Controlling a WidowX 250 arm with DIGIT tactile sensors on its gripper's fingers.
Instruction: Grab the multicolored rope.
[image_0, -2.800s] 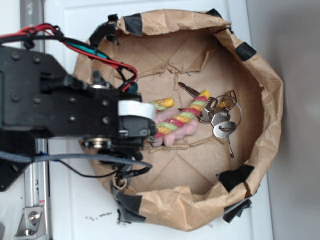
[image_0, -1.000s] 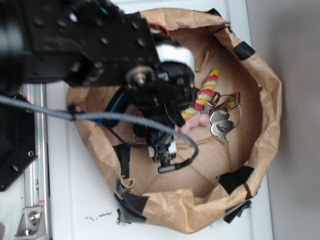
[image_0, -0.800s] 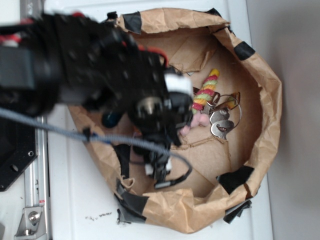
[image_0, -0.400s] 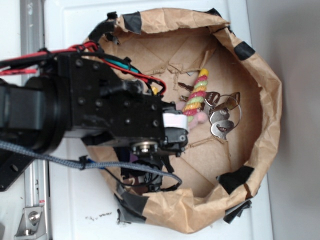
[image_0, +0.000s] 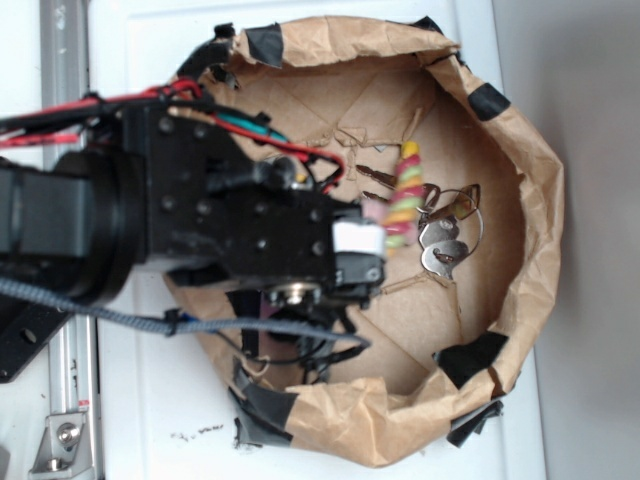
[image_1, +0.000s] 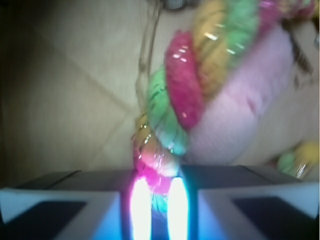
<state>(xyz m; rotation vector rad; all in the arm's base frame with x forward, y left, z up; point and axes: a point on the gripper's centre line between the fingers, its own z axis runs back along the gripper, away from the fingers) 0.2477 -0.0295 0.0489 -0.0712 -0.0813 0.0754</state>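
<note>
Wrist view: we see the gripper (image_1: 155, 212) closed on the lower end of the multicolored rope (image_1: 187, 95), its two pale pads pressed against the strands from either side. The rope's yellow, pink and green twists rise away from the pads, lying against a pale pink toy (image_1: 250, 115). From the exterior view, we see the black arm (image_0: 180, 215) reaching into a brown paper bag (image_0: 520, 170) on a white tabletop (image_0: 140, 420). The rope (image_0: 405, 195) stands beside a bunch of keys (image_0: 445, 240).
</note>
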